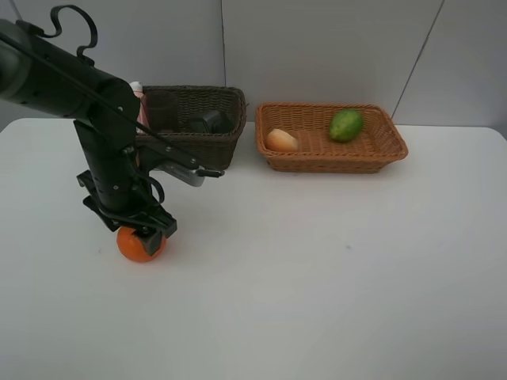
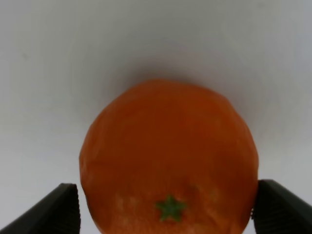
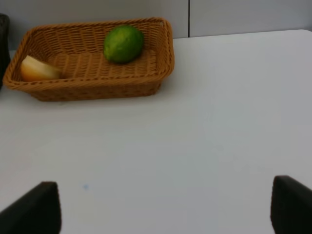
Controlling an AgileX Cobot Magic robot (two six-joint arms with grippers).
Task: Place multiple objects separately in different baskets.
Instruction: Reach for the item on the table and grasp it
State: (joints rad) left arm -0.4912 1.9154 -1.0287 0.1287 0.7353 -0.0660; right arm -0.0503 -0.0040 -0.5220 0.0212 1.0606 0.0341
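Observation:
An orange (image 1: 140,245) rests on the white table at the left. My left gripper (image 1: 144,228) stands over it, its dark fingers (image 2: 58,212) open on both sides of the orange (image 2: 168,161). The dark brown basket (image 1: 207,149) holds the pink bottle (image 1: 140,101), the translucent cup (image 1: 162,111) and the dark pump bottle (image 1: 211,121). The light tan basket (image 1: 333,162) holds the peach-like fruit (image 1: 281,141) and the green fruit (image 1: 346,125). My right gripper (image 3: 165,209) is open and empty above bare table, short of the tan basket (image 3: 92,90); it is outside the high view.
The left arm (image 1: 103,134) stands in front of the dark basket's left end and hides part of it. The two baskets sit side by side at the back of the table (image 1: 333,261), close to the wall.

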